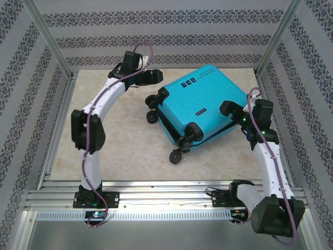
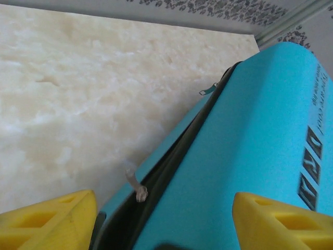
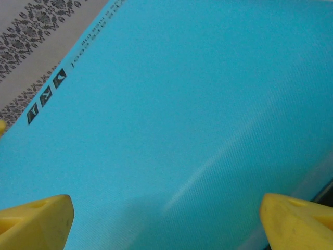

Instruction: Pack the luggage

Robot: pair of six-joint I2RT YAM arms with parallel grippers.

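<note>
The left hand (image 2: pixel 164 205) is seen open. Its yellow fingers (image 2: pixel 49 219) are spread wide apart, one above the bare counter (image 2: pixel 78 88) and the other over the turquoise shell of the luggage (image 2: pixel 250 130). Nothing is gripped between them. Just ahead of this hand, the black zipper band (image 2: pixel 174 166) is seen running between the two shell halves, with a pale pull tab (image 2: pixel 136 188) hanging from it.

The right hand (image 3: pixel 166 205) is likewise seen open, with its fingers set wide over the flat face of the shell. Whether the shell is touched cannot be told. A row of dark printed marks (image 3: pixel 47 99) is seen near the shell's far edge.

From above, the luggage is found lying flat on the counter, right of the middle and turned at an angle, with its halves brought together. Its black wheels (image 1: pixel 177 155) are pointed toward the near left. The left hand is placed at the far left corner of the luggage, beside a wheel, and the right hand is placed at its right edge. The counter is enclosed by patterned walls (image 1: pixel 156 23).
</note>
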